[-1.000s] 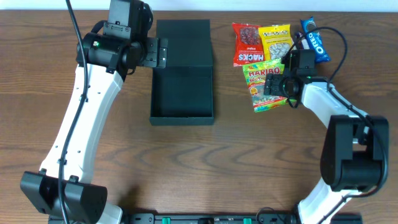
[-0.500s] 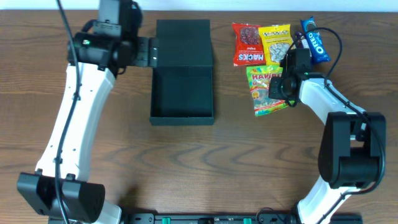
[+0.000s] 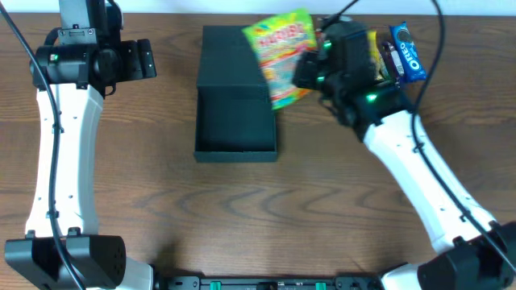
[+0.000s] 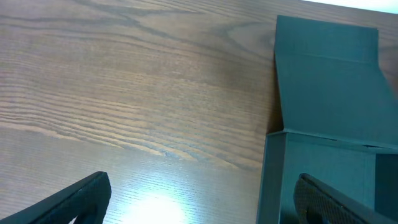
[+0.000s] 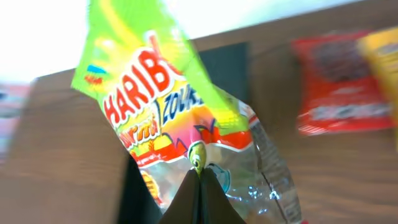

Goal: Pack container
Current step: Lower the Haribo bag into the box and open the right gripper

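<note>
The black container [image 3: 234,121] lies open at the table's middle, its lid flap [image 3: 235,47] folded flat at the back. My right gripper [image 3: 308,74] is shut on the edge of a green Haribo packet [image 3: 280,55], which hangs in the air over the container's back right corner. In the right wrist view the packet [image 5: 165,106] fills the frame above the pinched gripper [image 5: 200,177], with the dark container [image 5: 227,68] behind. My left gripper [image 3: 147,60] stands open and empty left of the container. In the left wrist view its fingers [image 4: 68,202] frame bare wood beside the container [image 4: 329,155].
An Oreo pack [image 3: 405,50] lies at the back right, a yellow packet [image 3: 372,47] half hidden behind my right arm. The right wrist view shows a red packet [image 5: 336,87] and the yellow one [image 5: 382,56] lying on the wood.
My right gripper closed on the Haribo packet, lifted it off the table and carried it left toward the container. My left arm swung left, away from the container's lid.
</note>
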